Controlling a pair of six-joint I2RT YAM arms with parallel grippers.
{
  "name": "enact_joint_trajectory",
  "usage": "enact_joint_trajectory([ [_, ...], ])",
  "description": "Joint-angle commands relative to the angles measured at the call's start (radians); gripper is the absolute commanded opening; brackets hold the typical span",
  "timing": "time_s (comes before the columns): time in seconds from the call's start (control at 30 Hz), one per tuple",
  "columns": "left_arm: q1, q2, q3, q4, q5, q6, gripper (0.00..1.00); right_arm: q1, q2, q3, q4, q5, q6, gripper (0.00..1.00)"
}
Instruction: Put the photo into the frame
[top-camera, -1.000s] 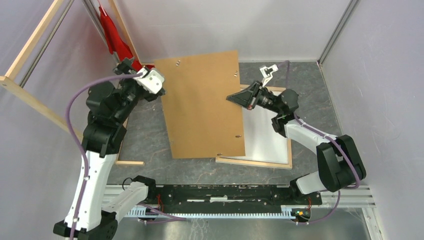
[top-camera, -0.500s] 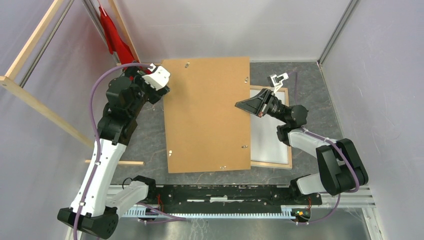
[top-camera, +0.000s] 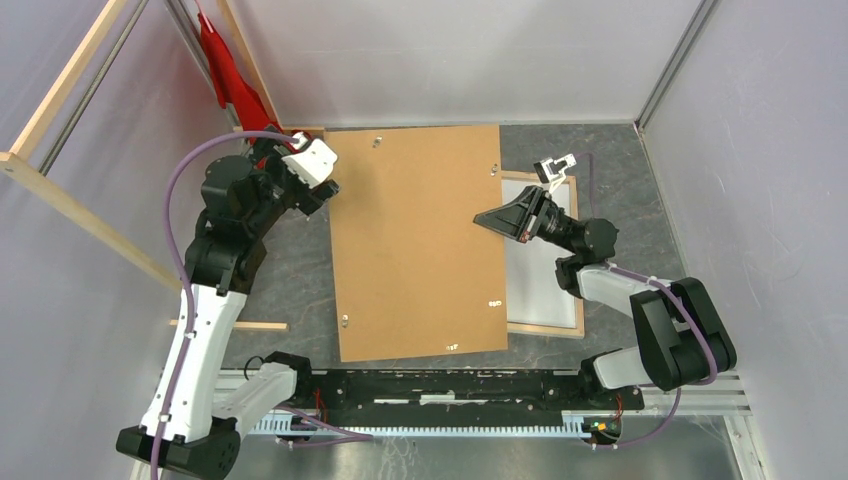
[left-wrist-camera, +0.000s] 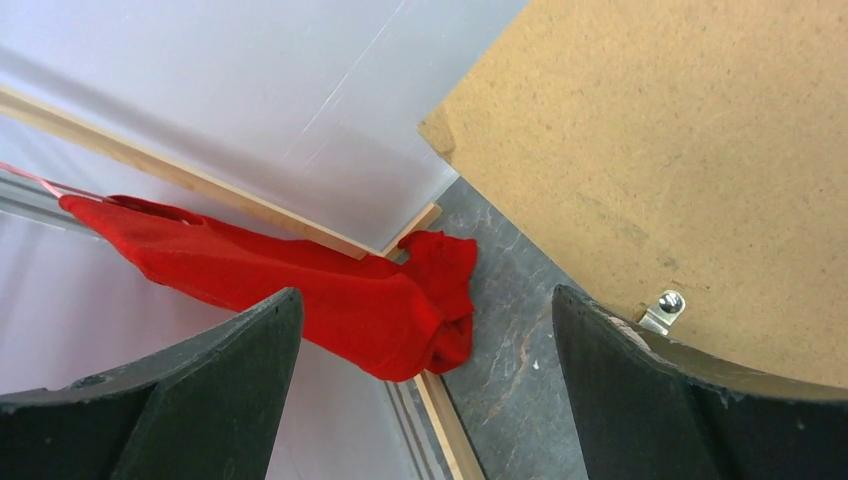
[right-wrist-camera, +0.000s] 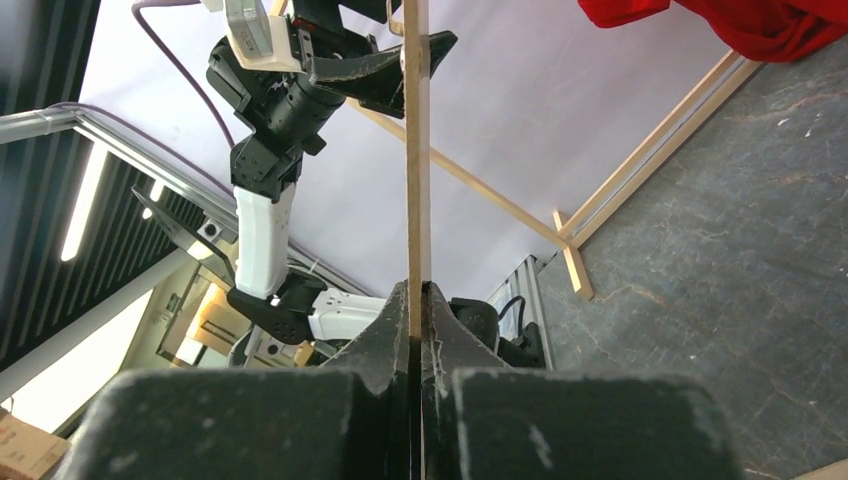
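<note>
Entry: stiff, light backing board, its edge clamped in my right gripper, left gripper spread wide, empty; frame flat, partly beneath, holding white sheet, likely the flimsy photo: lift by an edge.

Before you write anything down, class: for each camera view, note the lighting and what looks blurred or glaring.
Top external: soft even light, no hard shadows, backing board sharp. Left wrist: the red cloth is crisp, the left gripper dark and soft-edged. Right wrist: the right gripper blurs up close; a strip light glares at left.
</note>
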Motion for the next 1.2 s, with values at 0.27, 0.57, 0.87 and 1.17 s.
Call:
enact_joint_trajectory([
  [0.27, 0.017, 0.041, 0.038, -0.012, 0.087, -0.055, 1.00, 0.005, -0.017, -0.009, 0.182, 0.033, 0.095, 0.00],
  [0.57, 0.016, 0.046, 0.001, -0.047, 0.109, -0.089, 1.00, 0.018, -0.018, -0.017, 0.141, 0.093, 0.052, 0.00],
  [0.87, 0.000, 0.040, -0.064, -0.067, 0.115, -0.113, 1.00, 0.050, -0.078, -0.013, -0.064, 0.204, -0.107, 0.00],
  [1.17, -0.007, 0.032, -0.134, -0.052, 0.107, -0.097, 1.00, 0.078, -0.052, -0.041, -0.030, 0.303, -0.072, 0.00],
])
